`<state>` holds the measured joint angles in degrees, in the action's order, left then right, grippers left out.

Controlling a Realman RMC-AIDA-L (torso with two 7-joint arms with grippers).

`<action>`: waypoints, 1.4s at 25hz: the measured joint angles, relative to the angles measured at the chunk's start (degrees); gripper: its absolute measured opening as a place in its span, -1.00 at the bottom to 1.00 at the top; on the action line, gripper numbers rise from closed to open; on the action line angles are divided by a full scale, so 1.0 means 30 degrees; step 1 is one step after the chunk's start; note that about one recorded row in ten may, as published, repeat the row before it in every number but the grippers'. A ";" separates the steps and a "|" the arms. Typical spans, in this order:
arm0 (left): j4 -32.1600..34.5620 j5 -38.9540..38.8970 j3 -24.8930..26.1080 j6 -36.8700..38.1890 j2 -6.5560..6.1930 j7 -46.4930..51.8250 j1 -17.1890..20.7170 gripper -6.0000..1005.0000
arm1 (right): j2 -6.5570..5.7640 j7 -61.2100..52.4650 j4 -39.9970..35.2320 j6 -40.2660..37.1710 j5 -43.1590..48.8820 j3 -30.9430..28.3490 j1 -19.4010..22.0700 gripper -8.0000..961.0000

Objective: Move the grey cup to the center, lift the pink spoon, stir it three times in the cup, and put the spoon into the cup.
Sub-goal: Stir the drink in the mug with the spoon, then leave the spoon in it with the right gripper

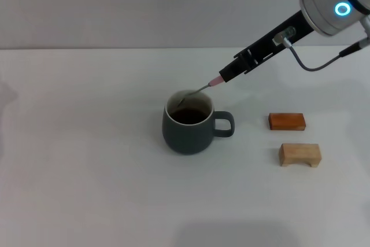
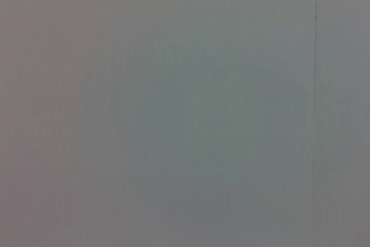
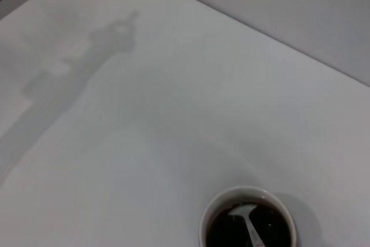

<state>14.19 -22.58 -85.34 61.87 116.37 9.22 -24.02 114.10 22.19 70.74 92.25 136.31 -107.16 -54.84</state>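
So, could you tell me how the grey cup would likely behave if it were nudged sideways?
The grey cup looks squat and wide-based, so it would probably slide rather than tip. Its dark liquid might slosh. The right gripper holds the pink spoon inside, which could catch the rim.

Materials and finishes before you.
You see a matt slate-grey ceramic mug (image 1: pixel 187 134), a slim metal-necked pink-handled spoon (image 1: pixel 199 90), a light bare-wood block (image 1: pixel 299 154), and a glossy orange-brown block (image 1: pixel 287 121) on a smooth white table (image 1: pixel 87 143).

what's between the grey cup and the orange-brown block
Only bare white table in the head view: the grey cup points its loop handle at the orange-brown block, with a clear gap between them.
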 joint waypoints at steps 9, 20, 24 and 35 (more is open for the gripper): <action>0.0005 -0.0002 0.0060 0.0001 0.0017 0.0006 -0.0050 -0.99 | -0.0261 0.0485 -0.2594 -0.0306 0.0580 0.0009 -0.1957 -0.66; 0.0015 -0.0003 0.0147 0.0021 0.0061 0.0010 -0.0230 -0.99 | 0.0021 0.1201 -0.5124 -0.0762 0.2452 0.0254 -0.4251 -0.66; 0.0016 -0.0004 0.0147 0.0025 0.0090 0.0007 -0.0266 -0.99 | 0.0146 0.1264 -0.5376 -0.0827 0.2459 0.0631 -0.4457 -0.66; 0.0011 -0.0003 0.0145 0.0081 0.0093 -0.0001 -0.0289 -0.99 | 0.0486 0.1335 -0.6409 -0.1149 0.2468 0.0807 -0.4506 -0.66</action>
<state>14.22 -22.59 -84.91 62.12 116.65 9.22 -24.89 115.56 26.19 51.51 88.80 143.71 -104.74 -68.36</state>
